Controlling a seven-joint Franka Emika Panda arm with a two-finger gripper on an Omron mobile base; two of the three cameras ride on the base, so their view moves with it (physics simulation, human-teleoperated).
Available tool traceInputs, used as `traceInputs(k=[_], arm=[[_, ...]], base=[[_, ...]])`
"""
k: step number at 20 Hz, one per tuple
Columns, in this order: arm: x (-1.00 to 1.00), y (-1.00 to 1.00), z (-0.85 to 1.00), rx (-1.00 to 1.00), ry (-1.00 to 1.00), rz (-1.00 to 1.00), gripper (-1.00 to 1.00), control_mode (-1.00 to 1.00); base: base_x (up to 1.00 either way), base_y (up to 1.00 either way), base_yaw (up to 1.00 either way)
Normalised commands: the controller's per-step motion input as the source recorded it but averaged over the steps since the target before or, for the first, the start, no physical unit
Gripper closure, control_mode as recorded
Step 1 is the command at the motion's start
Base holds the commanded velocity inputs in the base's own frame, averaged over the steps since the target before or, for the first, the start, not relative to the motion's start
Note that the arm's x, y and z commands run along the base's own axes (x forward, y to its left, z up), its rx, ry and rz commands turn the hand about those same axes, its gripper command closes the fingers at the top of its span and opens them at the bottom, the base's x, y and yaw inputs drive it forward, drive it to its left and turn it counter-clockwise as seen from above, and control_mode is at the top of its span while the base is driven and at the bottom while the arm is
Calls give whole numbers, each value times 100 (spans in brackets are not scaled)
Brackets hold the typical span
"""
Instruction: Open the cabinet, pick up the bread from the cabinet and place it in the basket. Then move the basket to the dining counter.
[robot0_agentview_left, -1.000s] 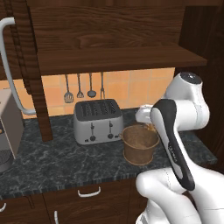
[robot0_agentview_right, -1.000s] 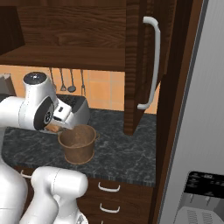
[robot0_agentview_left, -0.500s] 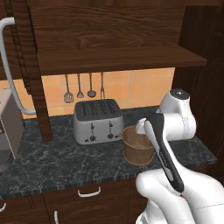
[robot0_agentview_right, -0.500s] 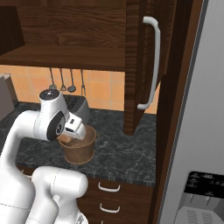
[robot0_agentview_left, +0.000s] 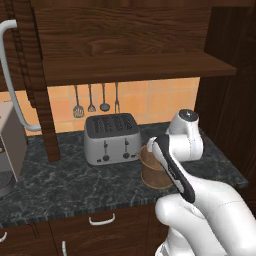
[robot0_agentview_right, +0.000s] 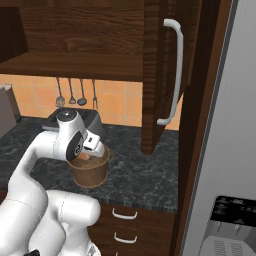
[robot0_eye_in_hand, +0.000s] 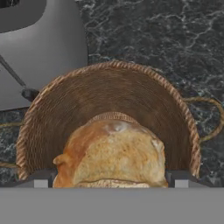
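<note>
Brown woven wicker rings the basket, whose coiled inner wall steps down in ridges toward its floor, with thin looped side handles standing out from the rim. The bread, a pale tan lump with a browner, crusty edge and a rounded, uneven top, is held at the basket's mouth, directly under the gripper, whose two dark fingertips grip the loaf from either side. The basket stands on the black speckled worktop, just beside the silvery, smooth-sided toaster, with the white arm bent down over its rim. By my reading, the first half of the task is as good as done: the cabinet, dark brown with a strong wood grain, has its door swung out, its long silver bar handle curving off the edge, and the bread is being brought into the basket. What looks left is to lower the loaf into the basket, let go of it, take hold of the basket, probably by its rim or wall, and carry it to the dining counter. A row of slim metal utensils hangs against the orange tiles behind.
</note>
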Motion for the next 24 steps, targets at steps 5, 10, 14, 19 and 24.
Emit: traceInputs(k=[5, 10, 14, 19, 24], arm=[[22, 0, -25, 0, 10, 0, 100, -100], [18, 0, -38, 0, 11, 0, 100, -100], [21, 1, -29, 0, 10, 0, 100, -100], [8, 0, -21, 0, 8, 0, 100, -100], [6, 7, -36, 0, 10, 0, -100, -100]], base=[[0, 0, 0], [0, 0, 0], [0, 0, 0], [0, 0, 0], [0, 0, 0]])
